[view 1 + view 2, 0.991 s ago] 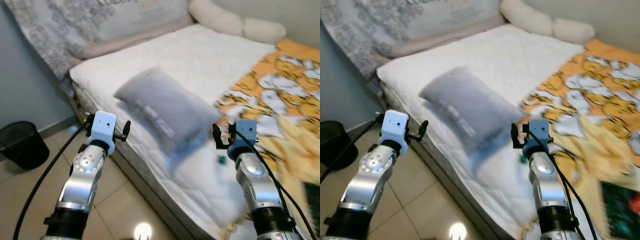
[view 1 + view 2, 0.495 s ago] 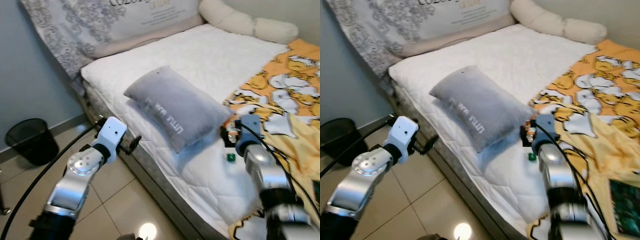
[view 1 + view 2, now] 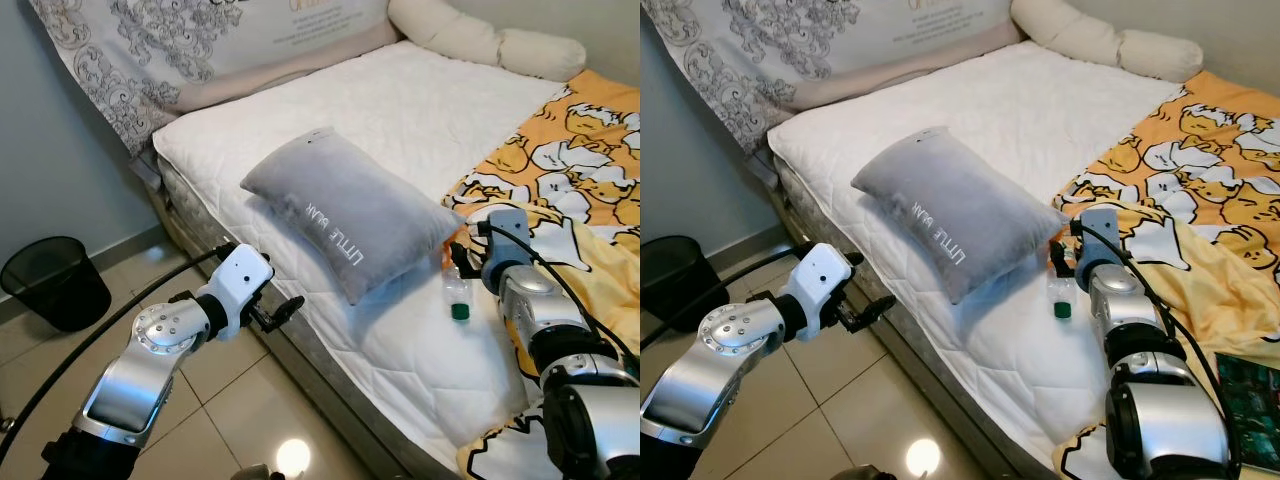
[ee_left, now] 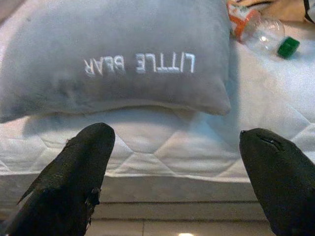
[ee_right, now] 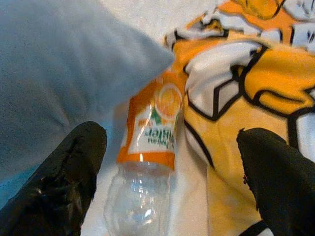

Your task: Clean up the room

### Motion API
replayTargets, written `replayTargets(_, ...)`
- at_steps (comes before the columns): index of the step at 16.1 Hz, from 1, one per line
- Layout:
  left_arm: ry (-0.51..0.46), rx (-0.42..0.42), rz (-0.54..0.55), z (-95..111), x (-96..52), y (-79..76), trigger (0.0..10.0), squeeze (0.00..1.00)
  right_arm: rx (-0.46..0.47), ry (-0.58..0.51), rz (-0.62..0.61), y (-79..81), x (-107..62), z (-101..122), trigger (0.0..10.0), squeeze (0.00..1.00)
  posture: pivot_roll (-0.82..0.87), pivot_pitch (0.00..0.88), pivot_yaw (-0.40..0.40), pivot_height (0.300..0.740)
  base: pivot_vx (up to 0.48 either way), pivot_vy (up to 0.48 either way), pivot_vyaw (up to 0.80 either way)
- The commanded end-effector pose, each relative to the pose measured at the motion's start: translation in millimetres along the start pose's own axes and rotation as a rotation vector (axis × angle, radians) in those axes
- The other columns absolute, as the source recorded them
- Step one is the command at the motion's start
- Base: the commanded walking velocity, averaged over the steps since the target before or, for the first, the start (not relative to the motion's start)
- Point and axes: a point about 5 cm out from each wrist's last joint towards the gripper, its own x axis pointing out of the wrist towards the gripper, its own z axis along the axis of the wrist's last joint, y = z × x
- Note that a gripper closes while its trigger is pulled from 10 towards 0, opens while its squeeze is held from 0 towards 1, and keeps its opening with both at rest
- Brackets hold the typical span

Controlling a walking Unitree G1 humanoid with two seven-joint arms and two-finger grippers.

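- One bed [image 3: 440, 110] takes up the upper right of the left eye view, its white mattress bare on the near side.
- One patterned headboard cushion [image 3: 200, 40] stands at the upper left, and one long cream bolster [image 3: 480, 40] lies along the top edge.
- One yellow cartoon blanket [image 3: 570, 150] is bunched on the right side of the bed; a dark book-like thing shows at the lower right of the right eye view, too cut off to name.
- One grey pillow [image 3: 345, 210] lies at a slant in the middle of the frame, near the mattress edge.
- One black bin [image 3: 55, 290] stands on the floor at the left edge.
- Two grippers: the left gripper [image 4: 179, 172] hovers off the bed's side, fingers wide apart and holding nothing, aimed at the pillow.
- The right gripper [image 5: 172, 191] is over the bed just right of centre, fingers also spread and holding nothing, with the bottle between them in its wrist view.
- One bottle [image 3: 457, 290], clear, empty-looking, with an orange label and green cap, lies on its side between the pillow's corner and the blanket.
- Step, as I judge it: lining up to pick the bottle as rubbish. Next the right gripper likely needs to drop lower, straddle the bottle's body and close, then carry it to the bin.
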Motion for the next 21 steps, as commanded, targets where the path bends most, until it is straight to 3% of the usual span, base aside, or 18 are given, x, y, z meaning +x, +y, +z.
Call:
replayTargets(1, 0.012, 0.013, -0.029, -0.4, -0.9, -7.7, 10.0, 0.0, 0.003, -0.002, -0.015, -3.8, 0.4, 0.5, 10.0, 1.0, -0.07, 0.0, 0.024, 0.74, 0.0, 0.0, 0.0)
replayTargets(4, 0.038, 0.027, -0.048, -3.1, -0.2, -10.9, 10.0, 0.0, 0.017, 0.028, -0.046, -7.9, -0.1, -8.3, 10.0, 1.0, -0.06, 0.0, 0.021, 0.74, 0.0, 0.0, 0.0)
replayTargets(7, 0.042, 0.035, -0.064, 2.5, -4.2, -9.3, 10.0, 0.0, 0.027, 0.091, -0.019, -2.4, -0.1, -19.5, 10.0, 1.0, -0.01, 0.0, 0.013, 0.74, 0.0, 0.0, 0.0)
replayTargets(8, 0.049, 0.042, -0.075, 2.4, -6.3, -10.1, 10.0, 0.0, 0.027, 0.103, -0.005, -0.5, -0.1, -21.6, 10.0, 0.72, 0.0, 0.0, 0.011, 0.74, 0.0, 0.0, 0.0)
replayTargets(9, 0.057, 0.056, -0.101, 3.8, -13.9, -12.9, 10.0, 0.0, 0.03, 0.113, 0.017, 2.4, 0.1, -23.4, 10.0, 0.0, 0.04, 0.0, 0.009, 0.74, 0.0, 0.0, 0.0)
replayTargets(12, 0.063, 0.068, -0.117, 8.2, -26.4, -12.6, 10.0, 0.0, 0.016, 0.114, -0.004, 1.0, 0.4, -21.8, 10.0, 0.0, 0.08, 0.0, 0.015, 0.74, 0.0, 0.0, 0.0)
replayTargets(15, 0.082, 0.061, -0.133, 12.1, -43.1, -11.8, 10.0, 0.0, 0.019, 0.122, -0.006, 3.9, 0.7, -22.9, 10.0, 0.0, 0.11, 0.061, 0.036, 0.74, 0.0, 0.0, 0.0)
replayTargets(21, 0.134, 0.057, -0.158, 11.4, -59.4, -14.0, 10.0, 0.0, -0.044, 0.225, -0.037, 13.1, -1.9, -44.2, 10.0, 0.0, 0.15, 0.105, 0.06, 0.74, 0.0, 0.0, 0.0)
